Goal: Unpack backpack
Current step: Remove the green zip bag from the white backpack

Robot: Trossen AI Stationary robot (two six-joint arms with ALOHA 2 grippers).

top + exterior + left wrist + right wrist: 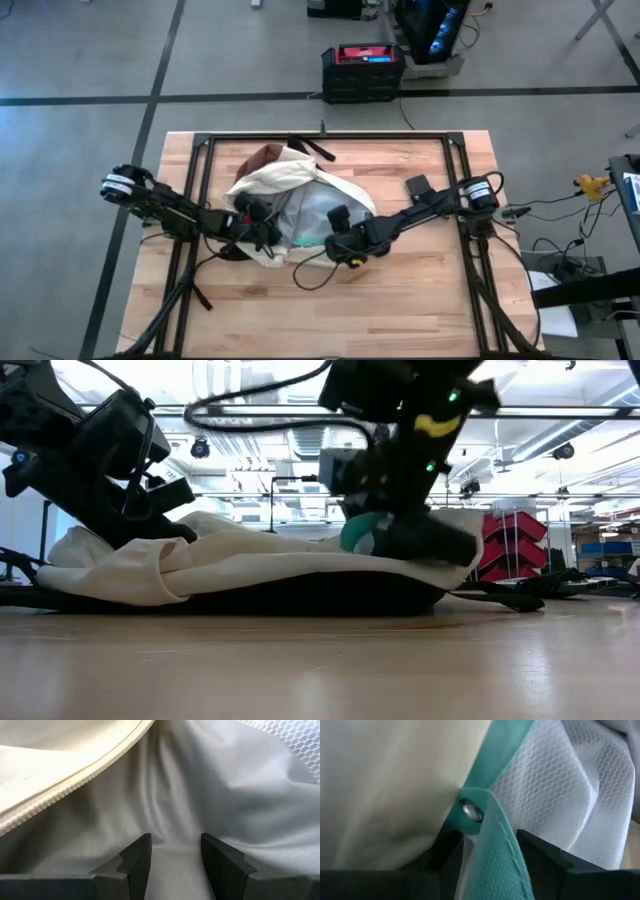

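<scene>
The cream-white backpack (pixel 285 178) lies flat on the middle of the table, reddish-brown base toward the far edge, with its mouth toward the near edge showing grey lining (pixel 310 208). My left gripper (pixel 264 224) is at the mouth's left side, part open at the lining (pixel 170 820). My right gripper (pixel 338 238) is at the mouth's right side, part open around a teal-edged mesh pouch (pixel 495 845). The pouch shows as a teal strip (pixel 306 241) at the mouth and as a teal bulge (pixel 358 532) in the low view. Most of the pouch is hidden. My left gripper has the backpack's grey lining (pixel 172 851) between its open fingers just inside the zipper edge, slanting down from the table's left. Creases in the lining run up from between the fingers (pixel 136 862). The backpack rests on the table. My right gripper has the pouch's teal edge band (pixel 496 851) between its two open fingers (pixel 451 857), close below a small metal rivet (pixel 470 811). It comes from the table's right, slanting down. The white mesh (pixel 555 790) lies beside the band against the cream fabric.
Black frame rails (pixel 188 190) run along the table's left, right and far sides. The backpack's black strap (pixel 312 149) points at the far edge. A dark cable (pixel 318 276) loops on the wood near the mouth. Bare wood (pixel 330 320) spans the near part.
</scene>
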